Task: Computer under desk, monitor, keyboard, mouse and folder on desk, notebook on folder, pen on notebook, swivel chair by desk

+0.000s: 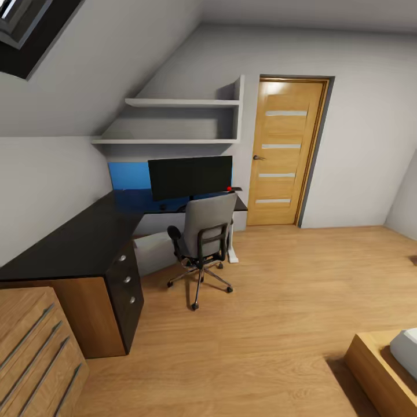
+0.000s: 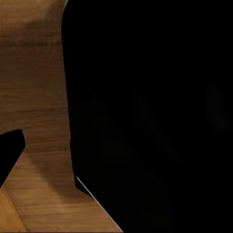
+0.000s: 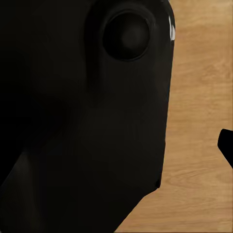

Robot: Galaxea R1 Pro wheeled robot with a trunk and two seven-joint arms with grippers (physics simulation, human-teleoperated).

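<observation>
In the head view the L-shaped desk (image 1: 75, 237) with its glossy black top runs along the left wall of the bedroom. The black monitor (image 1: 190, 176) stands on its far wing. A tiny dark lump (image 1: 163, 207) by the monitor's foot may be the mouse. The grey swivel chair (image 1: 205, 231) stands at the desk with its back towards me, hiding its seat. A pale grey box, the computer (image 1: 155, 250), sits under the desk. Keyboard, folder, notebook and pen are hidden. Each wrist view shows one dark tip over wood floor, the left fingertip (image 2: 9, 153) and the right fingertip (image 3: 226, 145).
A light-wood drawer chest (image 1: 35, 353) stands at the near left beside the desk's black drawer unit (image 1: 128, 278). An oak door (image 1: 286, 150) is shut at the back. A bed corner (image 1: 382, 365) juts in at the near right. White shelves (image 1: 179, 121) hang above the desk.
</observation>
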